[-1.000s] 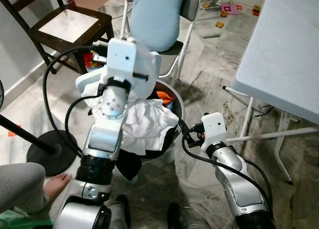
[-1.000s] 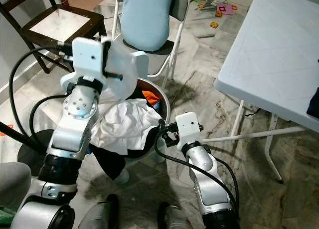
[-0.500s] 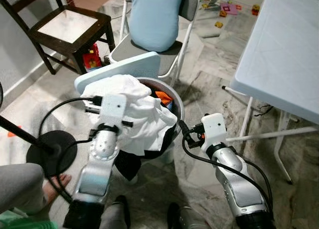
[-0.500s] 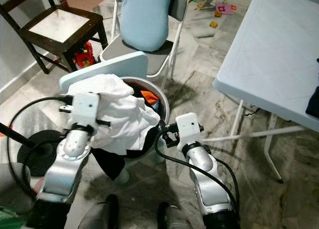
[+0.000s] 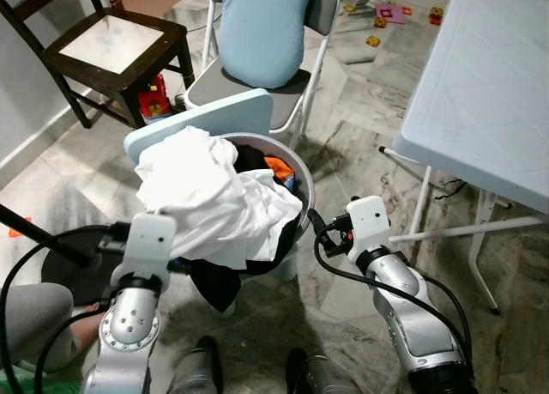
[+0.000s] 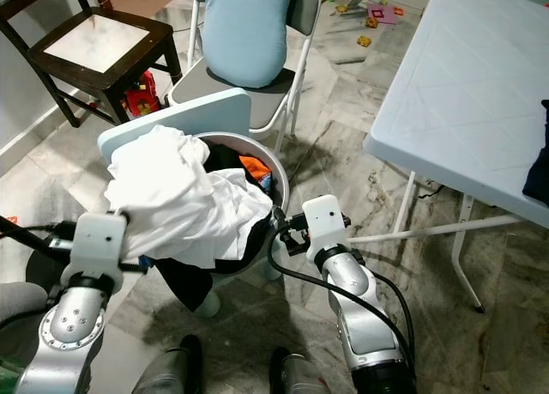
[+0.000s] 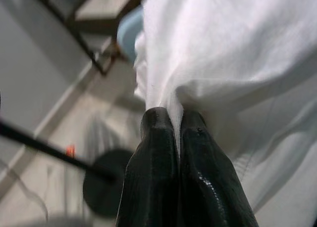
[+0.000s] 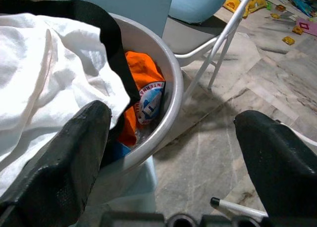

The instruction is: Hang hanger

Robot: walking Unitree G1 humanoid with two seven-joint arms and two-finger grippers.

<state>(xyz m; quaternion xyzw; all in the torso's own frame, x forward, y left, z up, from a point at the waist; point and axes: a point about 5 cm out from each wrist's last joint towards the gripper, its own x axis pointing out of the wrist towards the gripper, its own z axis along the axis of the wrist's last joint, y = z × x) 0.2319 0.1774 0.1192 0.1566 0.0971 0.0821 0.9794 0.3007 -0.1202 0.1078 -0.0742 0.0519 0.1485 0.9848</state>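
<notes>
A white garment (image 5: 210, 201) is heaped over a round grey laundry basket (image 5: 298, 172) and spills down its near left side. My left gripper (image 7: 174, 119) is shut, pinching a fold of that white cloth, low beside the basket's left front. My right gripper (image 8: 171, 118) stands open just off the basket's right rim, nothing between its fingers (image 8: 74, 153). An orange cloth (image 8: 146, 88) and a black garment (image 5: 214, 278) also lie in the basket. No hanger is visible.
A light blue board (image 5: 206, 119) leans behind the basket. Beyond it stand a folding chair with a blue cushion (image 5: 257, 33) and a dark wooden chair (image 5: 111, 42). A white table (image 5: 480, 93) is at right. A black stand base (image 5: 73, 269) and a person's knee (image 5: 26, 317) are at left.
My left arm has come down from above the basket to low at its left front, drawing the white garment with it. The right arm has not moved.
</notes>
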